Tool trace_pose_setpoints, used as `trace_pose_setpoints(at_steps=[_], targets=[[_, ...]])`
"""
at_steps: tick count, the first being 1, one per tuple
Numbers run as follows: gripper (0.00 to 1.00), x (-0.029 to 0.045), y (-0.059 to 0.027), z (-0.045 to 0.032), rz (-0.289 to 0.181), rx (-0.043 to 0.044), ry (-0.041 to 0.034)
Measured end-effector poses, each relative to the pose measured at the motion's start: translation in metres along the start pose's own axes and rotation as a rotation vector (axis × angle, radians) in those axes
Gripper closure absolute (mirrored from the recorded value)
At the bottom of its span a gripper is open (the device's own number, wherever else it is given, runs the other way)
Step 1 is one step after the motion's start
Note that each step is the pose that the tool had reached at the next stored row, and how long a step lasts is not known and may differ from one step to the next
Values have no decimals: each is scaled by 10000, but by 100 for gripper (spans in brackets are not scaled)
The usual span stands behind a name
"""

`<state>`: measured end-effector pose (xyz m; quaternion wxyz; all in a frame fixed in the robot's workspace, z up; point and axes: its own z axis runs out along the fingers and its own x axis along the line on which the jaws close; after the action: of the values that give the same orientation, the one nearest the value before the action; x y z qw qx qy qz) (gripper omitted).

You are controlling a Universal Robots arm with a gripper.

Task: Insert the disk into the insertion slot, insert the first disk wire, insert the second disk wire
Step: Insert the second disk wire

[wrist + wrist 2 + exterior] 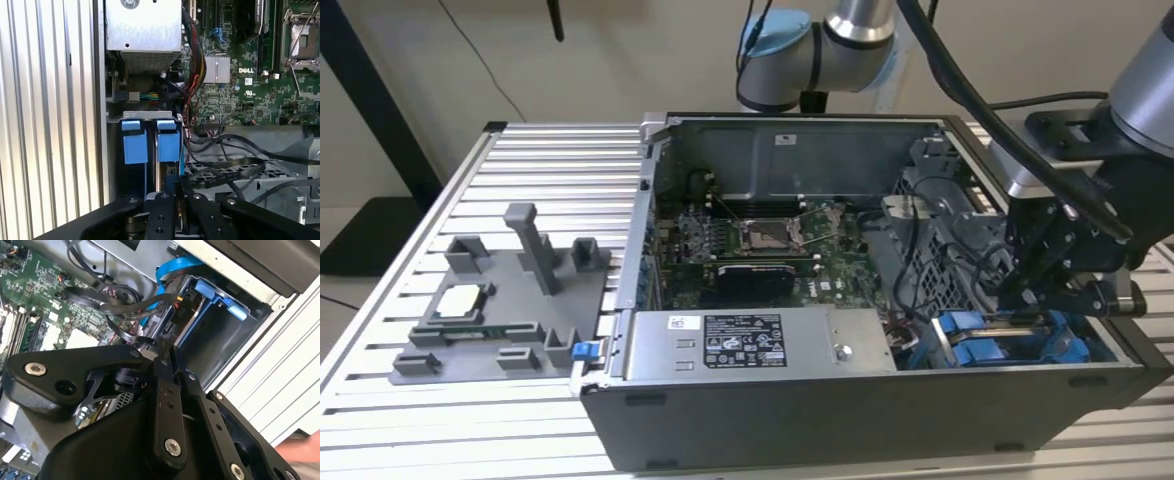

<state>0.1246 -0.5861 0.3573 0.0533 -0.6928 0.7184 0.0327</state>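
The disk (pixel 998 345) lies in its blue carrier inside the insertion slot (pixel 1101 345), the grey bay at the case's front corner on the exterior view's right. Two blue carrier tabs (pixel 135 142) show in the first wrist view, under the slot's grey metal edge (pixel 150 116). My black gripper (pixel 1034 295) hangs just above the bay. Its fingers (pixel 162 385) stand close together, shut on the end of a flat black disk wire (pixel 220 172) right beside the disk (pixel 167 142). Another black connector (pixel 177 312) with coloured wires sits at the disk's end (pixel 215 295), and a blue cable (pixel 175 265) curves past it.
The open grey case holds the labelled power-supply box (pixel 747 345), the motherboard (pixel 761 245) and a perforated metal cage (pixel 947 250), with loose black cables (pixel 100 297) around my gripper. A grey fixture with small parts (pixel 494 300) stands on the slatted table (pixel 400 420).
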Motion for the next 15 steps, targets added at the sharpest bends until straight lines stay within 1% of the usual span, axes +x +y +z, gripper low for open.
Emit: trace_pose_setpoints(at_steps=[2, 7, 9, 15], targets=[[100, 0, -8, 3, -1, 4, 0], [100, 1, -65, 30, -2, 11, -5], [100, 1, -68, 40, -3, 33, -5], [100, -13, -67, 72, 0, 35, -7]])
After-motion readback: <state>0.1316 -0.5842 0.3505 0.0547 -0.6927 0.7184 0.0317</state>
